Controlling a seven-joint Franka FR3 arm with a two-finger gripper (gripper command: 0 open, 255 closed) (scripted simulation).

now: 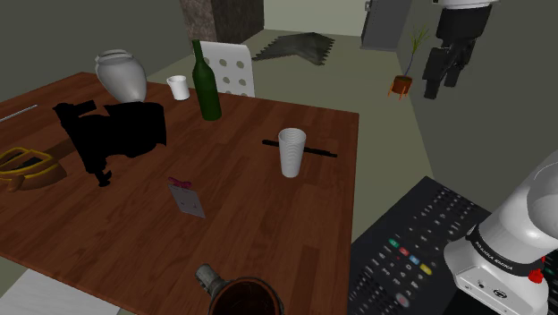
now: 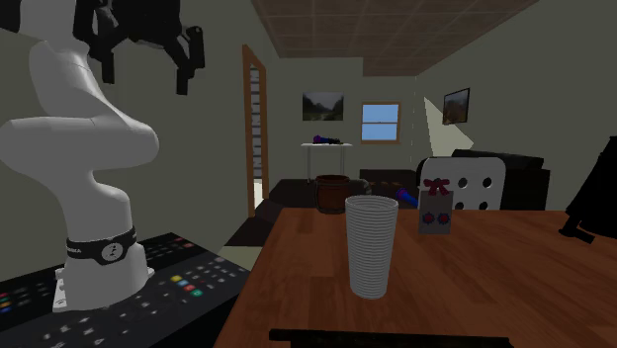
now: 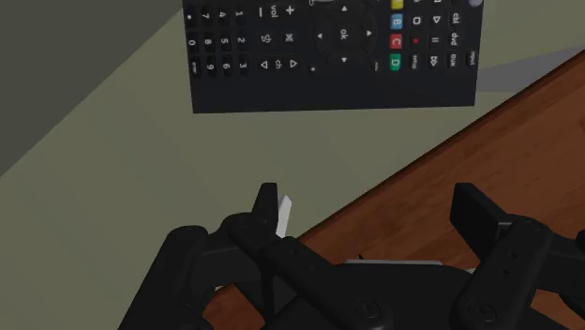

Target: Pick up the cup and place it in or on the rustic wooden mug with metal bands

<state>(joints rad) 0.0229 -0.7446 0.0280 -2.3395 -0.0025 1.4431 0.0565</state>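
One brown mug [image 1: 250, 297] nearest, one ribbed white cup [image 1: 291, 152], one smaller cup [image 1: 178, 87] beyond, jaws apart, empty.

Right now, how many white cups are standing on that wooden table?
2. A tall ribbed cup stands by a thin black rod toward the shoulder view's right; a smaller cup sits farther back between the vase and green bottle. The black object could hide another.
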